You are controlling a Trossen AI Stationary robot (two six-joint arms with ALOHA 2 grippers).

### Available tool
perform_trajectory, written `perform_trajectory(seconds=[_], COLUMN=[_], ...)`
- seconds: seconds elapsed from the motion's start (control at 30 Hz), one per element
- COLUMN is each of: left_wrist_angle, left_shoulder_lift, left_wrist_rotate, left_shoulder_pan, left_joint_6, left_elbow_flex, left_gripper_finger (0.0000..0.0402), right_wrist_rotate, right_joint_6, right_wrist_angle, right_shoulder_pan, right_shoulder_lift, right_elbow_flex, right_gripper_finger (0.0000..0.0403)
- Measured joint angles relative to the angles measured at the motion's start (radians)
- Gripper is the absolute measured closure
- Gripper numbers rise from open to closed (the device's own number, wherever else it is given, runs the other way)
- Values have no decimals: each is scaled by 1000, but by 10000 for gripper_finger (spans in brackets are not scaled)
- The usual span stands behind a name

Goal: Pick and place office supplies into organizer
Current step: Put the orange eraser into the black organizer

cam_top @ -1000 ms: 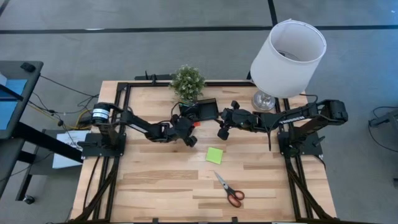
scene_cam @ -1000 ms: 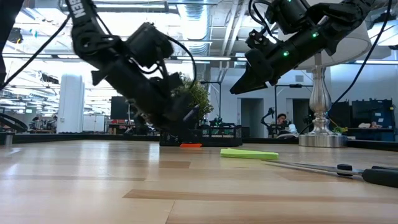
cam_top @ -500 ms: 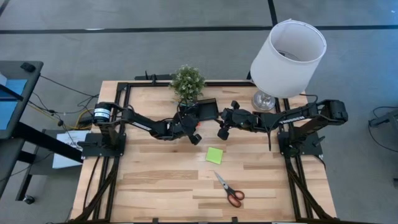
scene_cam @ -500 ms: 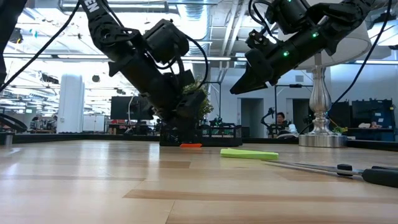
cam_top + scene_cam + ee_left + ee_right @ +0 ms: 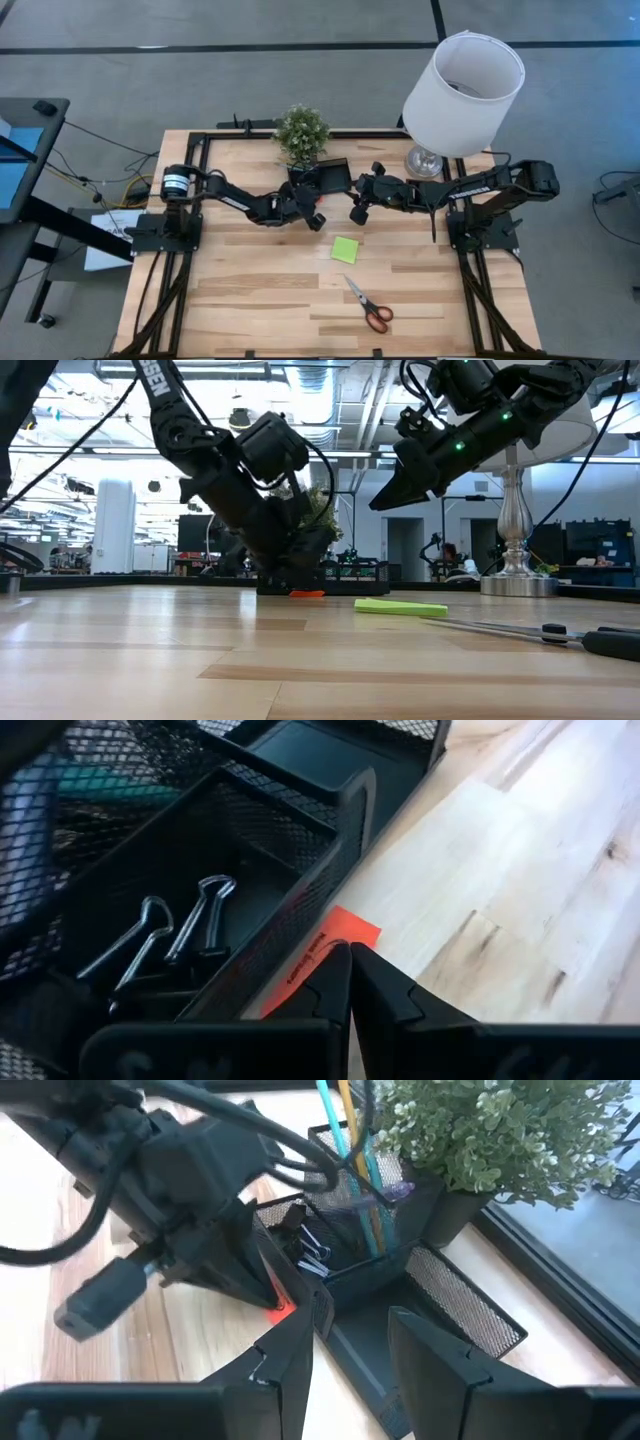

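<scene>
Beside the organizer (image 5: pixel 300 850), closed left claw (image 5: pixel 348 982) touches red piece (image 5: pixel 335 938); right claw (image 5: pixel 350 1345) open

The organizer (image 5: pixel 322 178) is positioned at the rear centre of the table (image 5: pixel 250 300), directly in front of the potted plant (image 5: pixel 301 133). The lamp (image 5: pixel 460 90) is located at the rear right. Binder clips (image 5: pixel 170 925) are contained in one organizer compartment, pens (image 5: pixel 350 1150) in another. The sticky-note pad (image 5: pixel 345 249) lies in front of the organizer; the scissors (image 5: pixel 368 305) lie nearer the front edge.
</scene>
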State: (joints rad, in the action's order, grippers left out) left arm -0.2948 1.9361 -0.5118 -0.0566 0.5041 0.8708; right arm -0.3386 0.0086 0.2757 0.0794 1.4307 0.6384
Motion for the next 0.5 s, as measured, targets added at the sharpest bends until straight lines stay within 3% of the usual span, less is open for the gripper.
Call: perform_trajectory(seconds=[0.1,0.3,0.5], left_wrist_angle=[-3,5,39], left_shoulder_lift=[13,20,22], left_wrist_rotate=[-19,41,68], left_shoulder_pan=[-7,-6,66], left_joint_6=[10,24,59], left_elbow_flex=[0,1,0], left_gripper_finger=[401,401,401], right_wrist_rotate=[0,0,0], right_joint_6=[0,0,0], right_wrist_angle=[-1,-3,-4], right_shoulder_pan=[0,0,0], right_shoulder_lift=[0,0,0], right_elbow_flex=[0,0,0], right_gripper_finger=[276,276,276])
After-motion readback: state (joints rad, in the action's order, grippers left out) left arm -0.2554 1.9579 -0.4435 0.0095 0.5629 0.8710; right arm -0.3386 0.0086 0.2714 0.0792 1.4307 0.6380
